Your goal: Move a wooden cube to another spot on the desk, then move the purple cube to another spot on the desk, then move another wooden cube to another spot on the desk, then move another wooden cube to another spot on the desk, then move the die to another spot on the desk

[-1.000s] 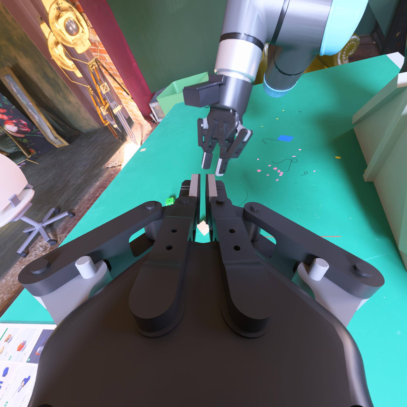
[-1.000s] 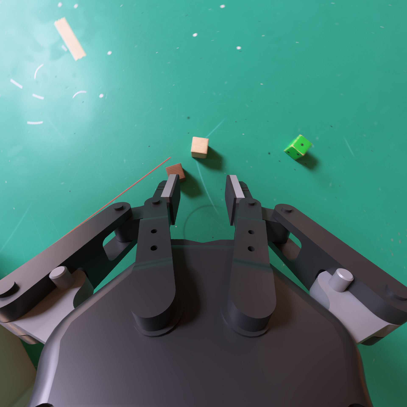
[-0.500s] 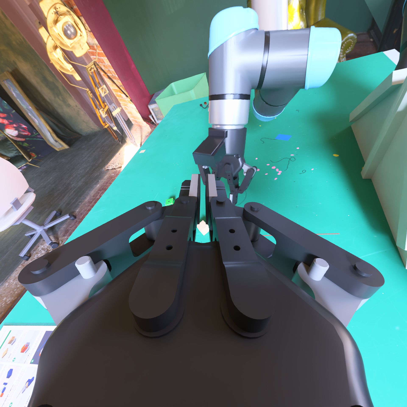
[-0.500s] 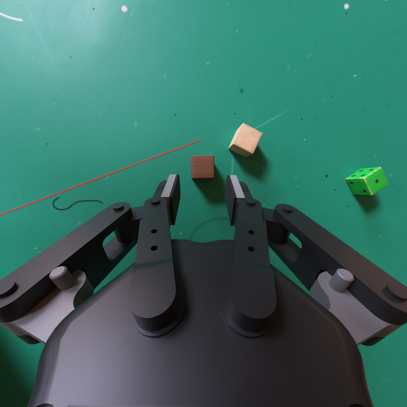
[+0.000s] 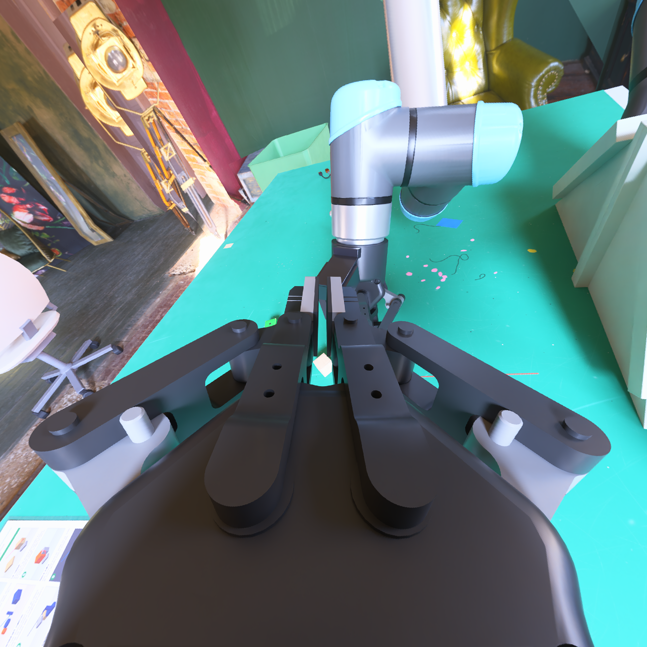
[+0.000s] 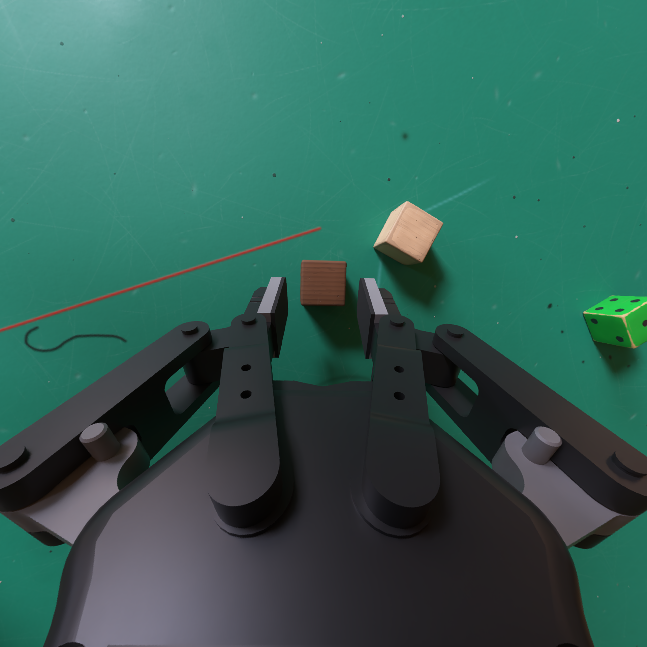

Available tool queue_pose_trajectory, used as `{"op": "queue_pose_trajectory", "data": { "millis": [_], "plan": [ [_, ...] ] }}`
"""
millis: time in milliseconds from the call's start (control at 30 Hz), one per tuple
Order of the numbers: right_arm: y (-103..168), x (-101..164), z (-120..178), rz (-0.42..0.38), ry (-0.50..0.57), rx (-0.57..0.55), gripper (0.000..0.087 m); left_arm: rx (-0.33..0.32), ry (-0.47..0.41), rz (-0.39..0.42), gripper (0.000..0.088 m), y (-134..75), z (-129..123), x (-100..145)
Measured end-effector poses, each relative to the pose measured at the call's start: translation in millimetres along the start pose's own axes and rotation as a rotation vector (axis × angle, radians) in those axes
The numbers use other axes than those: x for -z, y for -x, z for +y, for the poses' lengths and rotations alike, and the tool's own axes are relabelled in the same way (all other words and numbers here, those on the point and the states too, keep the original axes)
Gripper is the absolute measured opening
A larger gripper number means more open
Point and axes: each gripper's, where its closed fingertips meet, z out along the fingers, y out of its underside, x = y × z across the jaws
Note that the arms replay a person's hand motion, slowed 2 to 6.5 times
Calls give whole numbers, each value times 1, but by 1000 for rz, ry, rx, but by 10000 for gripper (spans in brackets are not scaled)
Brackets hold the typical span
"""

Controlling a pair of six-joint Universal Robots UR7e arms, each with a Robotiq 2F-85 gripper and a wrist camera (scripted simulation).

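Right gripper [image 6: 322,297] stands spread, fingers either side of the dark wooden cube [image 6: 322,283], touching nothing. We judge the cube light, rigid and mildly slick; its two flat side faces suit the pads. At 1 o'clock lies a pale wooden cube [image 6: 409,231]; at 3 o'clock the die [image 6: 618,320]. Left gripper [image 5: 321,297] stands nearly pressed together, empty.
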Motion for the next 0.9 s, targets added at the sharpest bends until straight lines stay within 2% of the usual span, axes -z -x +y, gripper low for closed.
{"op": "queue_pose_trajectory", "data": {
  "millis": [367, 500, 633, 900],
  "plan": [
    [-1, -10, -2, -31, -16, -30, 354, 1, -9, -2, 40, 1, -1, 3],
    [-1, -12, 1, -46, -3, -40, 325, 1, -9, -4, 40, 2, -1, 3],
    [0, -14, 3, -61, 12, -44, 249, 0, -9, -6, 40, 2, 0, 4],
    [1, -14, 4, -80, 20, -49, 250, 2, -13, -8, 40, 3, -1, 5]
  ]
}}
